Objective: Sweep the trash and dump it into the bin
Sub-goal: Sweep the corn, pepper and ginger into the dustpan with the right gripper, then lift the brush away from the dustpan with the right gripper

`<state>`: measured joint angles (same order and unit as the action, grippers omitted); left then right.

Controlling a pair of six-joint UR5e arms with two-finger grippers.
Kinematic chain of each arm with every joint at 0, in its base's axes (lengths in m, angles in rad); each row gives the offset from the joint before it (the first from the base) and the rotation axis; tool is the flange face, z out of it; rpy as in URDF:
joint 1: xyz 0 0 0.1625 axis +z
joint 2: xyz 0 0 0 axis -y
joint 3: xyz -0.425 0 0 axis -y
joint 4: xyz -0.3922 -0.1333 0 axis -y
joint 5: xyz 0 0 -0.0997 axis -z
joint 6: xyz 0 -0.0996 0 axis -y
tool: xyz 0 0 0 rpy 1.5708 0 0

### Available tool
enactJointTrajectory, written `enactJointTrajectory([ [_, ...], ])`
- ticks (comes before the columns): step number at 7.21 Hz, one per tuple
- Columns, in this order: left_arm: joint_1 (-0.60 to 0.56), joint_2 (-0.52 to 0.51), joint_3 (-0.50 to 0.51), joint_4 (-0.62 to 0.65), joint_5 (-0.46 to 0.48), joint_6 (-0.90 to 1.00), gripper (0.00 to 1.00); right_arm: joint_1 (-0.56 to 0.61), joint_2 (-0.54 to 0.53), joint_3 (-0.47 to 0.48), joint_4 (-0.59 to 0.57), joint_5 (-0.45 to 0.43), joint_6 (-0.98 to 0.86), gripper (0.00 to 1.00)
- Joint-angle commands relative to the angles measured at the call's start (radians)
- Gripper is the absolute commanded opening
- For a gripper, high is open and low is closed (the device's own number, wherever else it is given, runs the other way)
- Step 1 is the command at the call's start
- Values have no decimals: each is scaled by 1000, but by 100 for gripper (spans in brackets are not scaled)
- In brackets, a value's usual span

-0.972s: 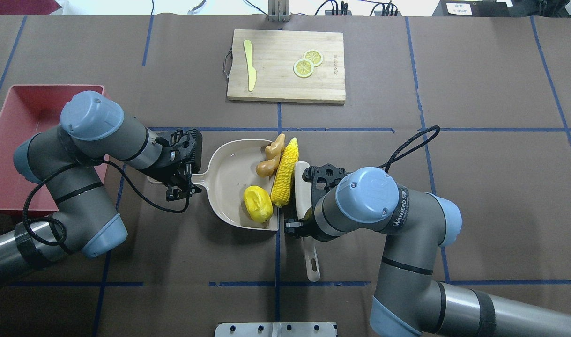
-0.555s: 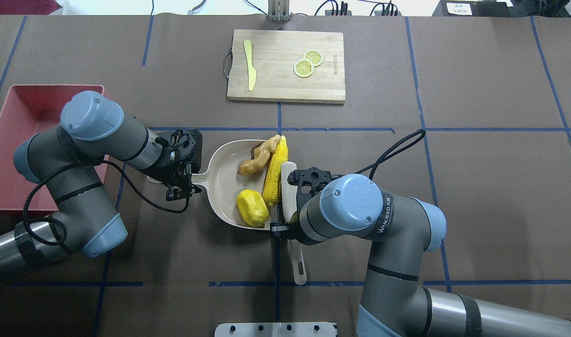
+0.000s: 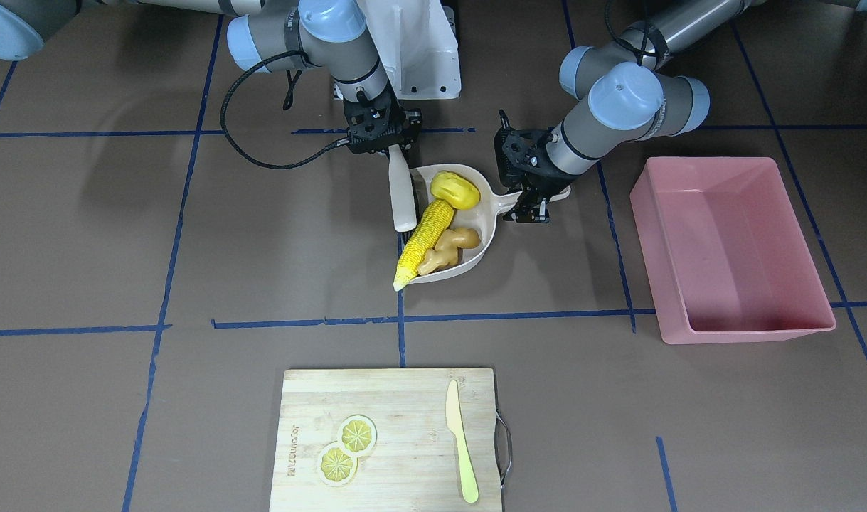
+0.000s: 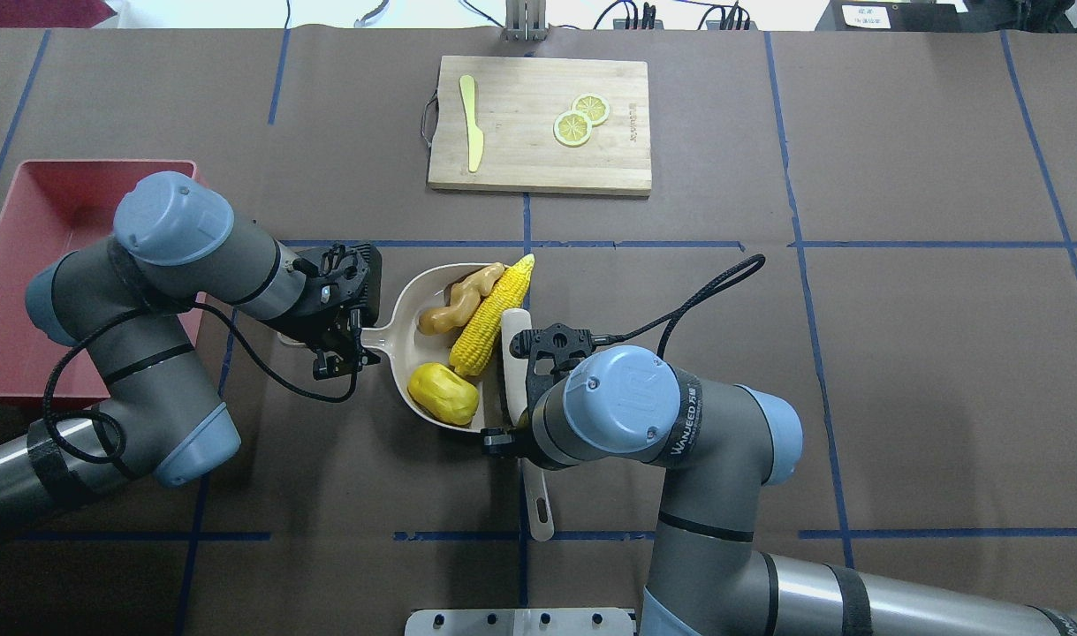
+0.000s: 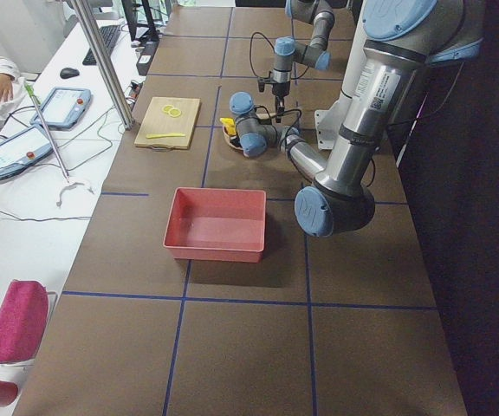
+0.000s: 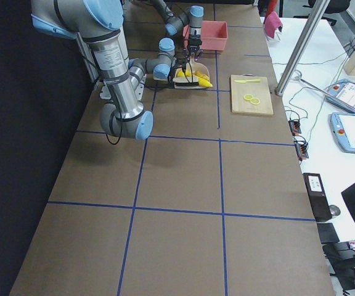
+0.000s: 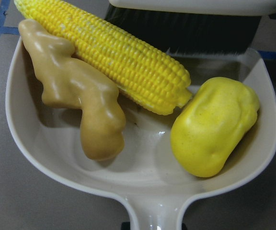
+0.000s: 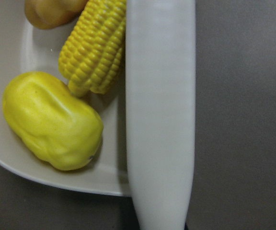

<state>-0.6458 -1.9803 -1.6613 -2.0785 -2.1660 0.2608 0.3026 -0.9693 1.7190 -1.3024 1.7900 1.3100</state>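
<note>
The beige dustpan point(image 4: 414, 309) lies mid-table and holds the corn cob point(image 4: 489, 314), the tan ginger root point(image 4: 450, 305) and the yellow lump point(image 4: 443, 393). The corn's tip sticks out past the pan's open edge point(image 3: 402, 281). My left gripper point(image 4: 339, 353) is shut on the dustpan's handle point(image 3: 508, 203). My right gripper point(image 3: 390, 146) is shut on the white brush point(image 4: 513, 362), whose head presses against the corn at the pan's mouth. The left wrist view shows the corn point(image 7: 114, 57), ginger point(image 7: 75, 91) and lump point(image 7: 214, 124) inside the pan. The pink bin point(image 4: 26, 230) stands at the far left, partly behind my left arm.
A wooden cutting board point(image 4: 538, 168) with two lemon slices point(image 4: 580, 119) and a yellow-green knife point(image 4: 472, 132) lies at the table's far side. The brush handle point(image 4: 542, 517) points toward the near edge. The robot base point(image 3: 419, 50) stands on the near side of the pan.
My right arm has moved left with the brush, pushing the corn, ginger and lump deeper into the dustpan. The left arm and the dustpan have not moved.
</note>
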Motion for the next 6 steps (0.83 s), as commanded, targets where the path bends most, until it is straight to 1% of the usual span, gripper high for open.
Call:
enactJointTrajectory([
  [1,0,0,0,0,0,0,0,-8,11,-10,0,-4,-18,0],
  [3,0,0,1,0,0,0,0,-8,6,-1,-3,-3,-18,0],
  [4,0,1,2,-2,-1,0,0,-8,8,8,-32,-1,-17,0],
  [5,0,2,2,-3,-1,0,0,-8,8,30,-81,-1,-18,0],
  [6,0,2,2,-3,-1,0,0,-8,9,65,-156,-1,-18,0],
])
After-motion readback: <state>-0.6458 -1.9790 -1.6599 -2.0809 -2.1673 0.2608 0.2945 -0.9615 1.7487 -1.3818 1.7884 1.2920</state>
